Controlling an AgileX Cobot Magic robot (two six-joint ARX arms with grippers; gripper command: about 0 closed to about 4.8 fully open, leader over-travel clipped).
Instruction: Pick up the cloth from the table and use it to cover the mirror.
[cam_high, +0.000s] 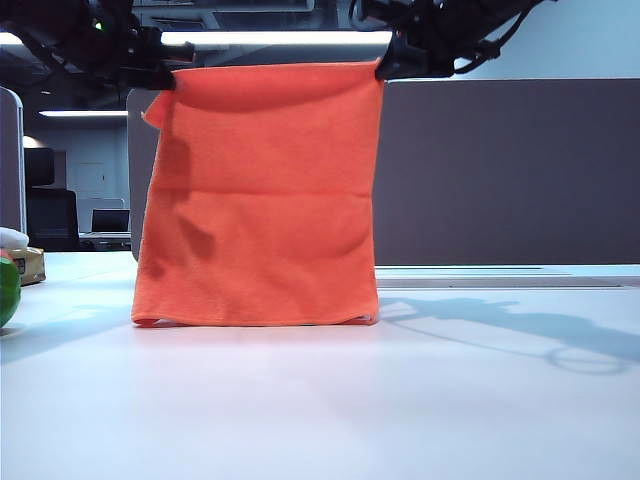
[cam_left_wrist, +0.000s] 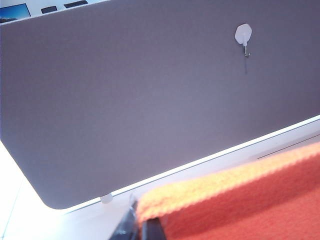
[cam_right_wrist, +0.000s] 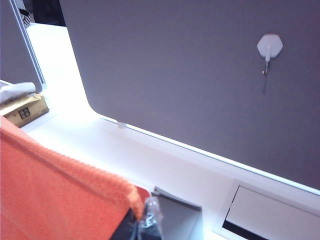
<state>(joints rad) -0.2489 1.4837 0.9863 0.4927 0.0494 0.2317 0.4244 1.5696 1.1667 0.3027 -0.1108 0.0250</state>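
place: open-plan office, robot test bench set on a desk
desk: wide white table (cam_high: 320, 420), smooth top, cable hatch (cam_right_wrist: 270, 215) cut in near the back edge
partition: grey-brown fabric divider panel (cam_high: 500, 170) along the desk's rear, rounded corner; white adhesive hook (cam_left_wrist: 243, 34) stuck on it
background left: black office chair (cam_high: 50, 218), monitor (cam_high: 110, 220) on a further desk, more partitions
ceiling: long fluorescent strip lights (cam_high: 275, 38), exposed dark ceiling
clutter: tissue box (cam_right_wrist: 22, 107) at the desk's far left edge
rig: black robot arms (cam_high: 440, 35) above the desk
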